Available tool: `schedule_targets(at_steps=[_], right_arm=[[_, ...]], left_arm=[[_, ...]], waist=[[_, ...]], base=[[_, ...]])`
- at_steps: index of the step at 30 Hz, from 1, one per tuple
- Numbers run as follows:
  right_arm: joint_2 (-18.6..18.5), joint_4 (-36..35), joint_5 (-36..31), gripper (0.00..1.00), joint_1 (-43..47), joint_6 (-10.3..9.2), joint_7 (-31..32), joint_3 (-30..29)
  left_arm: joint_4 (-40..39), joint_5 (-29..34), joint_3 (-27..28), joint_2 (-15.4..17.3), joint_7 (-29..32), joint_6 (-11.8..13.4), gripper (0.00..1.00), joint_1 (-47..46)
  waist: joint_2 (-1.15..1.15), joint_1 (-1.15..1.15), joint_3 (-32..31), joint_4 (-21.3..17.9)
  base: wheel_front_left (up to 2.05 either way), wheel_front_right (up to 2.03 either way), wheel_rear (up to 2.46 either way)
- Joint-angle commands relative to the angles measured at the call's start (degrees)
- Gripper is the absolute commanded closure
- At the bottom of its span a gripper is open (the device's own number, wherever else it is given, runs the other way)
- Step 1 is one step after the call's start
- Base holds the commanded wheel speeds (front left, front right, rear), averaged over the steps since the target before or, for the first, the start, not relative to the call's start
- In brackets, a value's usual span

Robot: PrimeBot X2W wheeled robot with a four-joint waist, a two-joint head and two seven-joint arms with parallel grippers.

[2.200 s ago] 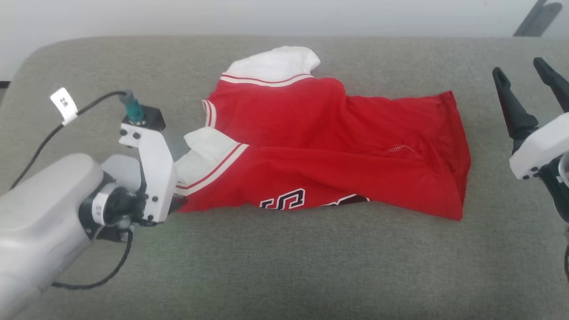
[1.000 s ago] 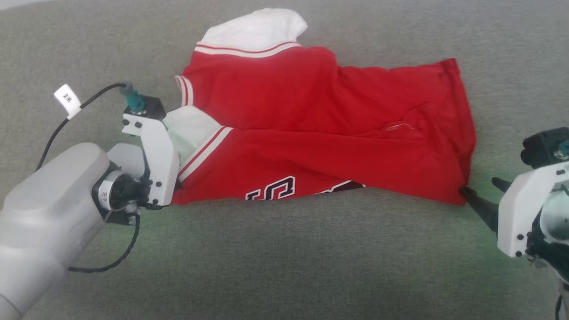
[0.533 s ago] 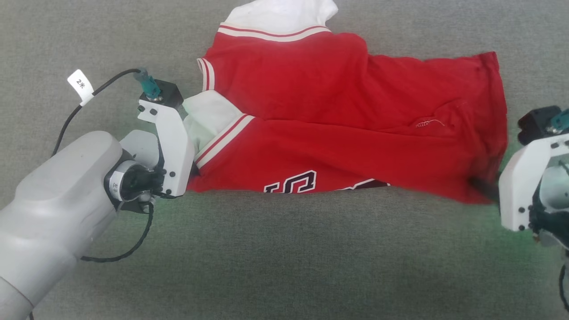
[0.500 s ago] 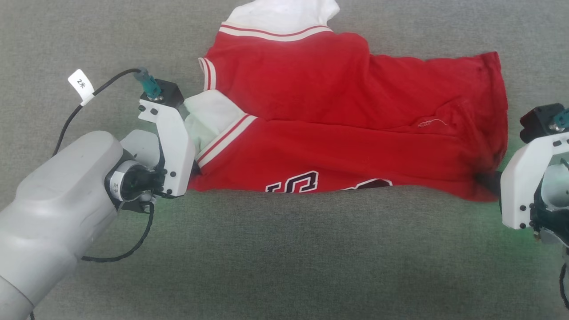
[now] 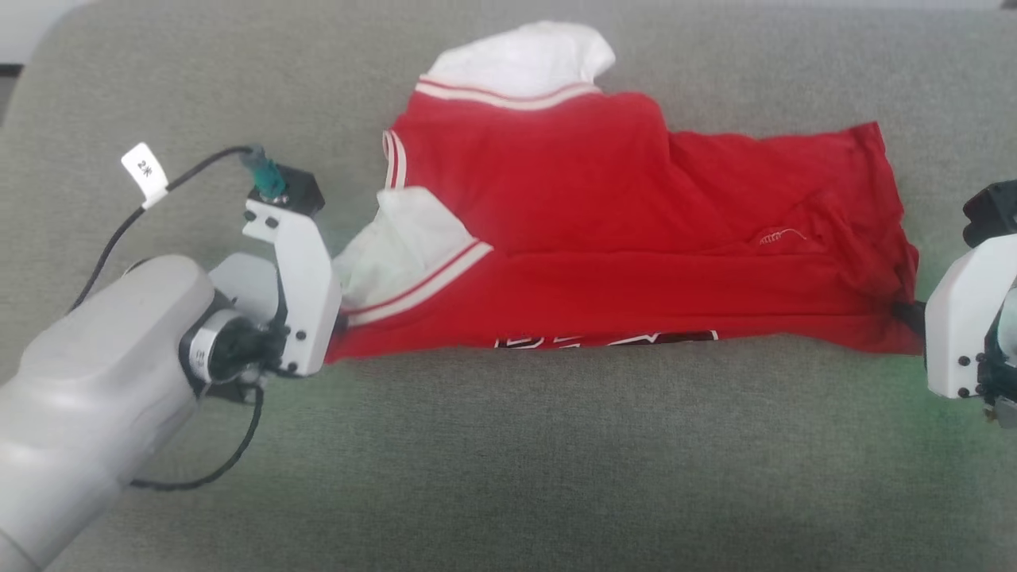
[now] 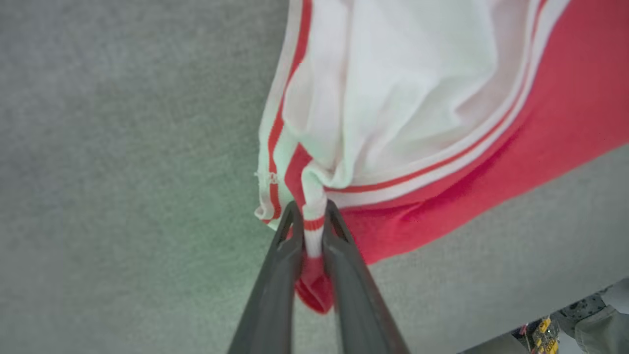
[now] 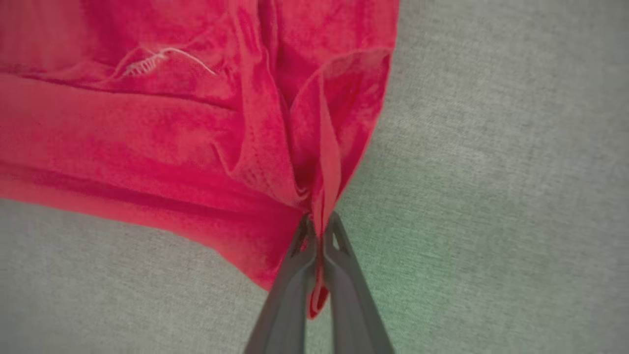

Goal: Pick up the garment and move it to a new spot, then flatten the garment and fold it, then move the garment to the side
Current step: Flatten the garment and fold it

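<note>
The garment (image 5: 620, 214) is a red jersey with white sleeves and striped trim, lying folded lengthwise on a grey cushion. Only the top of its black lettering shows along the near edge. My left gripper (image 6: 309, 216) is shut on the striped trim at the garment (image 6: 417, 113) near-left corner; in the head view its white mount (image 5: 298, 298) hides the fingers. My right gripper (image 7: 319, 223) is shut on the red hem corner of the garment (image 7: 172, 128) at the near right, its mount (image 5: 965, 318) just right of the cloth. The near edge is stretched between both grips.
The grey cushion (image 5: 516, 461) spreads wide in front of the garment and behind it. Its rounded back-left corner (image 5: 56, 32) meets a pale wall. A black cable with a white tag (image 5: 143, 171) loops off the left wrist.
My right gripper came down to the hem corner and closed on it. The near edge has since been pulled taut and lifted, hiding most of the lettering. The camera shifted too.
</note>
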Motion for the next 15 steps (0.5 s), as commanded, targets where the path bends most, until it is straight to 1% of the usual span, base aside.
schedule_targets(at_steps=[1, 7, 12, 15], right_arm=[[-0.47, 0.06, -0.41, 1.00, 0.02, -0.10, 0.63, -0.48], [-2.42, -1.95, 0.04, 1.00, 2.78, -0.10, 3.81, -0.89], [-3.05, -5.68, 1.50, 1.00, 7.50, -0.10, 6.91, -2.43], [-2.60, -8.09, 1.90, 1.00, 10.91, -0.10, 8.44, -3.87]], left_arm=[[-0.71, 0.42, -0.45, 1.42, 0.86, 0.85, 1.00, 1.16], [-6.99, 0.23, -1.23, 5.11, 3.32, 3.64, 1.00, 2.73], [-13.85, -0.43, -1.85, 8.75, 5.47, 7.10, 1.00, 5.13], [-17.55, -0.66, -2.49, 10.74, 6.04, 8.76, 1.00, 7.10]], waist=[[0.00, 0.00, -1.52, 0.37], [0.00, 0.00, -4.22, 0.94], [0.00, 0.00, -5.39, 1.24], [0.00, 0.00, -5.63, 1.28]], base=[[0.00, 0.00, 0.00], [0.00, 0.00, 0.00], [0.00, 0.00, 0.00], [0.00, 0.00, 0.00]])
